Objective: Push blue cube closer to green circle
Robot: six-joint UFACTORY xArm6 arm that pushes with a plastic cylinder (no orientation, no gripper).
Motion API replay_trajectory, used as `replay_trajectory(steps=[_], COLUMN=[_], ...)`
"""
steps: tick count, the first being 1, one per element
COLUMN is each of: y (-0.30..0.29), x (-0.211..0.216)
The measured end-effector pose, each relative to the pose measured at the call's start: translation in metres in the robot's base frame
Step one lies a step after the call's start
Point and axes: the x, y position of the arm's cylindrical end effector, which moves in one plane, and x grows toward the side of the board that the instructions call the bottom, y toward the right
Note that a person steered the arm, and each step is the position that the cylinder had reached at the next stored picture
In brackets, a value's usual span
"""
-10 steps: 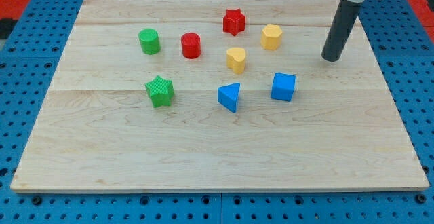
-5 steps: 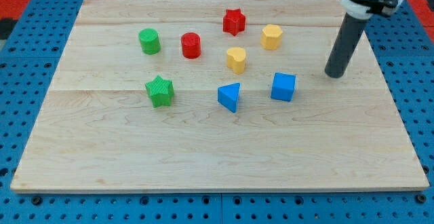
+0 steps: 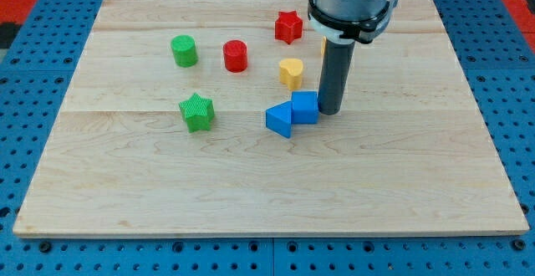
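The blue cube (image 3: 305,107) sits near the board's middle, pressed against the blue triangle (image 3: 280,119) on its left. My tip (image 3: 329,111) touches the cube's right side. The green circle (image 3: 184,50) stands at the upper left, well apart from the cube. The rod and arm hide most of the yellow hexagon (image 3: 322,46).
A red circle (image 3: 236,56) stands right of the green circle. A red star (image 3: 288,27) is near the view's top. A yellow heart (image 3: 291,73) lies just above the cube. A green star (image 3: 197,112) is left of the blue triangle. The wooden board (image 3: 251,192) has blue pegboard around it.
My tip has swept from the board's right side down and left to the blue cube. The cube has slid left against the blue triangle, which shifted slightly left.
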Motion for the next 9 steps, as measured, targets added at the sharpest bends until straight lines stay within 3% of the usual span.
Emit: replay_trajectory(steps=[6, 8, 9], y=[-0.103, -0.104, -0.152], x=[0.0, 0.04, 0.041])
